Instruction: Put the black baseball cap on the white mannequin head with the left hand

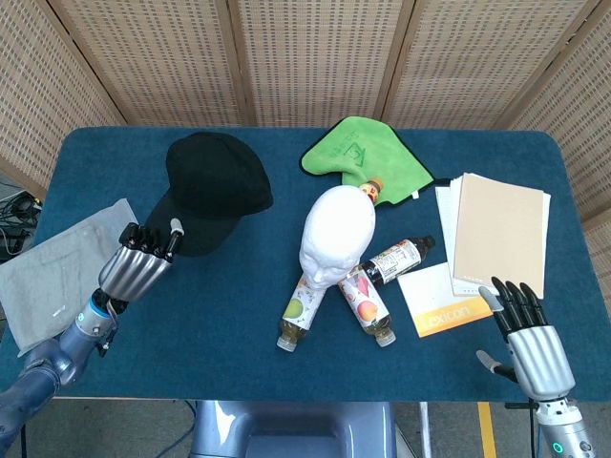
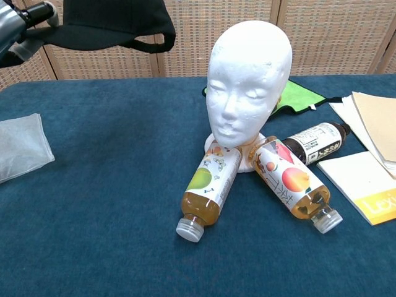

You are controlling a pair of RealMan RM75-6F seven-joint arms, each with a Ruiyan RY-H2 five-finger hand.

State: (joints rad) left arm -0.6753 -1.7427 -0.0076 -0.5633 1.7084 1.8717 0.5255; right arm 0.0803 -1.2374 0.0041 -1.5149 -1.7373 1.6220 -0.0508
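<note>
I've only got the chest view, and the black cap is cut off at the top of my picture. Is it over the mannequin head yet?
Observer: No. In the head view the black cap is off to the left of the white mannequin head, with a clear gap between them.
Operator: How is the left hand holding it?
Observer: The left hand grips the edge of the brim, and the crown lies on the far side of the hand from the robot.
Operator: Where's the right hand? I can't see it at all.
Observer: The right hand is low on the right, fingers spread and holding nothing, just nearer the robot than the orange-and-white notepad.
</note>
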